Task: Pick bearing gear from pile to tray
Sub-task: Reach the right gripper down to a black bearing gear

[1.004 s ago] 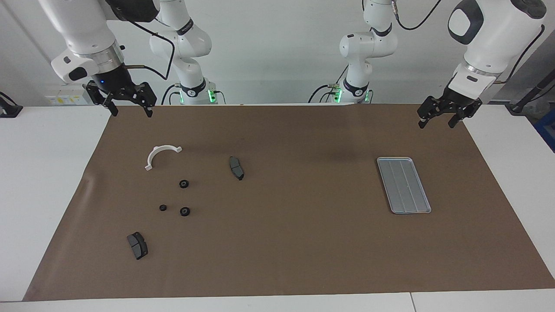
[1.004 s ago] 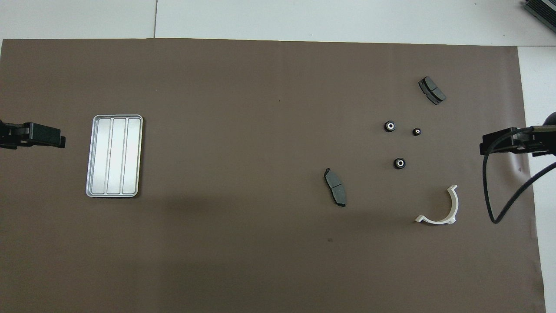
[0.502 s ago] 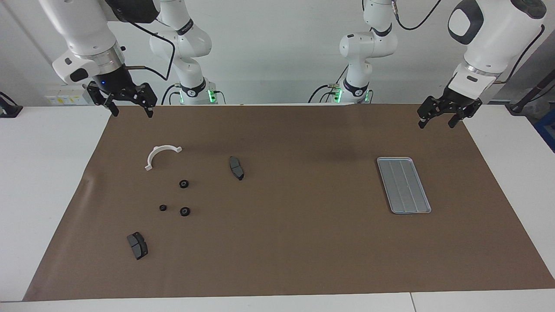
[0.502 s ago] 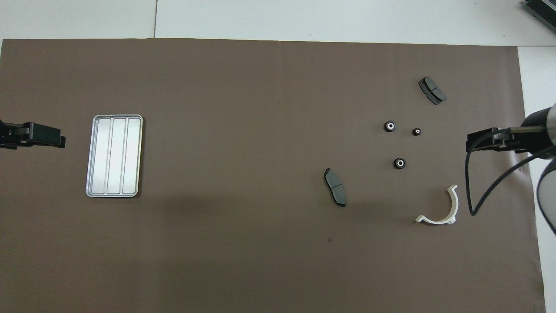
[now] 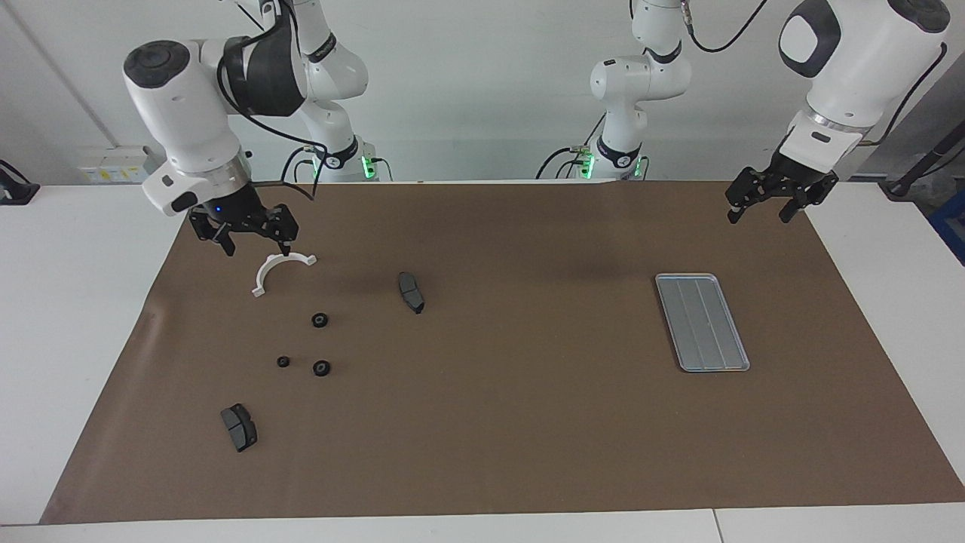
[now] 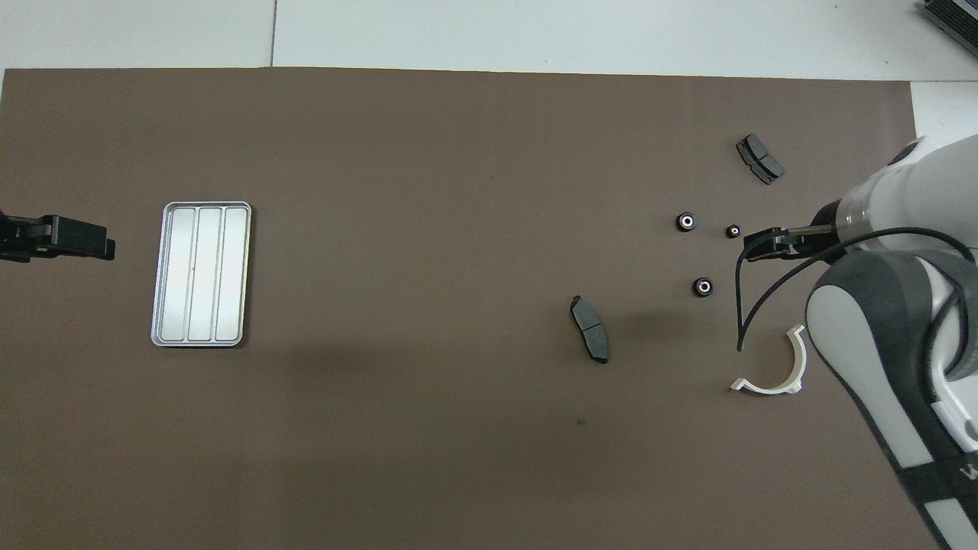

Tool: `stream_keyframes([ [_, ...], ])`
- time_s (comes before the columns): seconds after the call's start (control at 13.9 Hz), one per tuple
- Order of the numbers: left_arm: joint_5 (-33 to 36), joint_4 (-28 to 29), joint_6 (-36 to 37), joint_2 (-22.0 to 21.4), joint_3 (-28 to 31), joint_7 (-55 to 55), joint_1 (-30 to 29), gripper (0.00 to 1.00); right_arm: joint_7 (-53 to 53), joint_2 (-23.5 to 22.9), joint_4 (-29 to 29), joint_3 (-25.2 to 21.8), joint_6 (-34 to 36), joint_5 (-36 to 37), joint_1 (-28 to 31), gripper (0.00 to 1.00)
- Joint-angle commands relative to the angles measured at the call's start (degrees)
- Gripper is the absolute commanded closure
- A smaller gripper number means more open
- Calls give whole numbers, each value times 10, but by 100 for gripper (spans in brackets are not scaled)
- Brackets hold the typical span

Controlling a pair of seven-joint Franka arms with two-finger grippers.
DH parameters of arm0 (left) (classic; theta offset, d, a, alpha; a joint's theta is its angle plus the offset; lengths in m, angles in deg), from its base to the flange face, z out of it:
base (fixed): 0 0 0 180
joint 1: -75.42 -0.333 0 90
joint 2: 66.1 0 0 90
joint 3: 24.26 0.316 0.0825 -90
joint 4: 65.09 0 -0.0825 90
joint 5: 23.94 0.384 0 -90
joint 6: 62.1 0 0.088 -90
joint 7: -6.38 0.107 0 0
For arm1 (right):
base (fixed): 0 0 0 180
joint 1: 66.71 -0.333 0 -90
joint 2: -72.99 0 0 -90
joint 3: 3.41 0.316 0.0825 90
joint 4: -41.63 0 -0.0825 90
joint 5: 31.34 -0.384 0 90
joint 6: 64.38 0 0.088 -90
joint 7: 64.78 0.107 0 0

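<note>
Fingers of the right gripper point(image 5: 256, 247) stand apart with nothing between them; it hangs in the air over the brown mat point(image 5: 528, 422), above the gears, off to the side of the white half-ring bracket point(image 5: 277, 271), without touching it. Fingers of the left gripper point(image 5: 761, 210) are also apart and empty; that arm waits, raised over the mat's edge at the left arm's end of the table, in line with the tray.

The pile lies loose on the mat toward the right arm's end:
- 3 black round gears: 1 gear point(image 5: 320, 320) nearest the robots, 1 smaller gear point(image 5: 283, 361) and 1 more gear point(image 5: 322, 368) side by side, farther from the robots. All 3 rest flat on the mat, apart from one another.
- 2 dark grey curved pads: 1 pad point(image 5: 411, 292) toward the middle of the table, beside the bracket; the other pad point(image 5: 239, 427) farthest from the robots of all the parts.
- The bracket lies nearer to the robots than the gears.

The tray point(image 5: 702, 321), silver-grey with lengthwise grooves, sits flat on the mat toward the left arm's end, well apart from the pile. In the overhead view the tray point(image 6: 201, 273) holds no part, and the right gripper's tip point(image 6: 764, 246) shows close beside the smaller gear point(image 6: 733, 231).
</note>
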Motion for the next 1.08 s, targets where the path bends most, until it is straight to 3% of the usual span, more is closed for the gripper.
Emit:
stream_keyframes([
  [0.0,1,19,-3,-17,3,-6,4,0,-36,-10,-52,0,-65,0,-3,0],
  [0.43,1,19,-3,-17,3,-6,4,0,-52,-58,-121,0,-205,-13,-1,0],
  [1.0,1,19,-3,-17,3,-6,4,0,-80,-82,-162,0,-266,-45,-4,0],
])
